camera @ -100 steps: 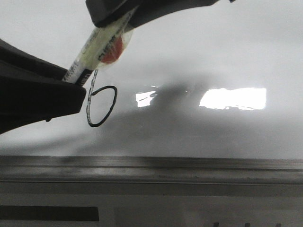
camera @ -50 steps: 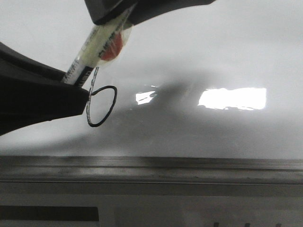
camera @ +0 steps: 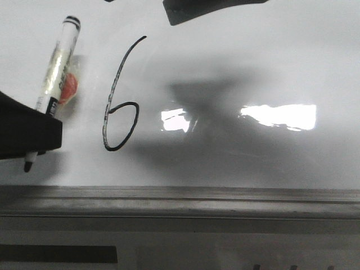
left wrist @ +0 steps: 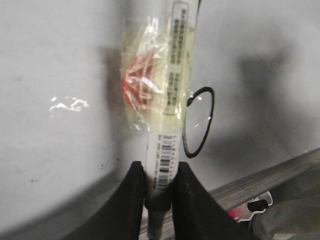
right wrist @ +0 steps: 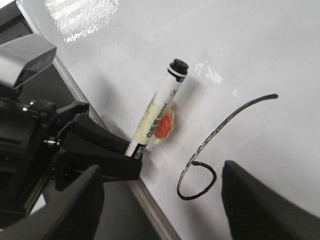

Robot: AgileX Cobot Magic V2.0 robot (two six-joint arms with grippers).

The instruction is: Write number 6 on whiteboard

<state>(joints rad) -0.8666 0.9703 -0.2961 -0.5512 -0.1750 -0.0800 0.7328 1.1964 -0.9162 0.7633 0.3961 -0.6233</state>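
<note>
A black hand-drawn number 6 point(camera: 117, 101) stands on the glossy whiteboard point(camera: 253, 62), with a long slanted upper stroke and a small closed loop. My left gripper point(camera: 40, 134) is shut on the lower end of a white marker point(camera: 56, 67) with a black cap end and an orange label, left of the 6. In the left wrist view the marker point(left wrist: 172, 85) sits between the closed fingers point(left wrist: 131, 200), its tip pointing toward the rail. My right gripper point(right wrist: 160, 200) is wide open and empty above the 6 point(right wrist: 210, 145); one of its fingers point(camera: 208, 10) shows at the top of the front view.
A grey metal edge rail point(camera: 225, 199) runs along the board's near edge. A bright rectangular light patch point(camera: 278, 116) reflects on the board to the right of the 6. A grey camera housing point(right wrist: 22, 62) sits on the left arm.
The right gripper has let go of the marker's upper end and pulled up and away. The left gripper has carried the marker left, uncovering the whole 6.
</note>
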